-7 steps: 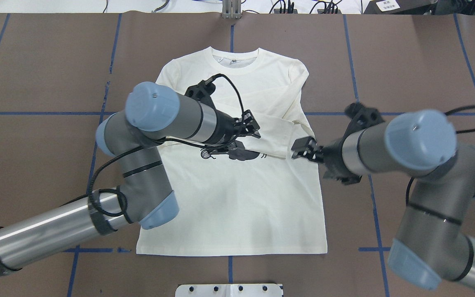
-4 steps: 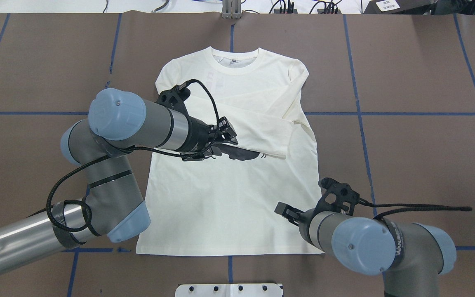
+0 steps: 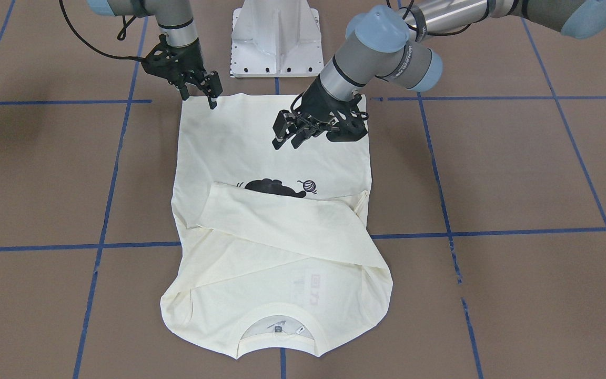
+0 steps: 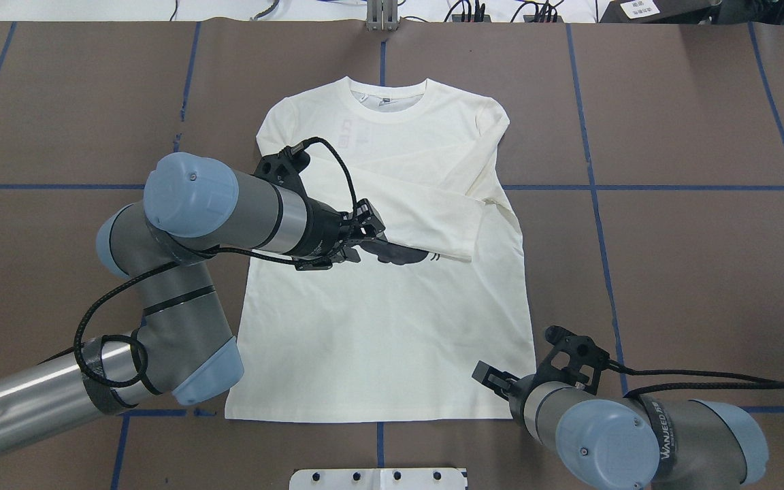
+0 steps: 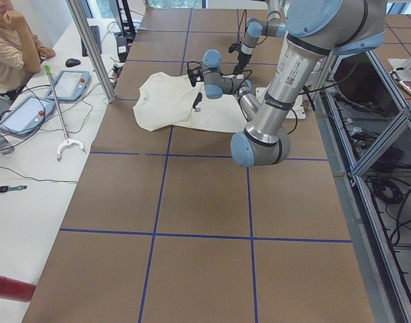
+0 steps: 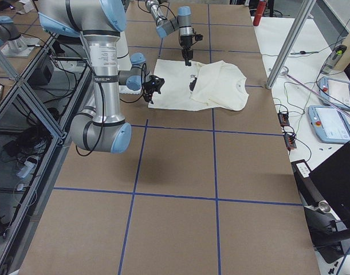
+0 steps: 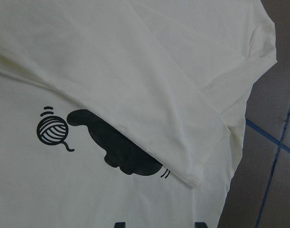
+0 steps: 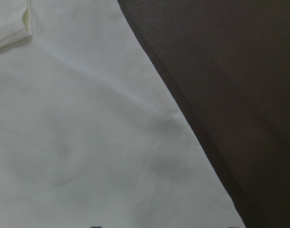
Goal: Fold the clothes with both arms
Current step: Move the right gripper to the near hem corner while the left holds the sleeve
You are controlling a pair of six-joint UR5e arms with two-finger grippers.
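T-shirt point(image 4: 392, 333): 1 | robot arms: 2 (left arm point(image 4: 229, 211), right arm point(image 4: 603, 435)) | white pedestal base point(image 3: 276, 37): 1 | person point(image 5: 7, 54): 1

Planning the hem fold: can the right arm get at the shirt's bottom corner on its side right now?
Probably yes. The right claw hangs open just above that hem corner of the shirt. Nothing lies on the corner, and the folded sleeves sit farther up.
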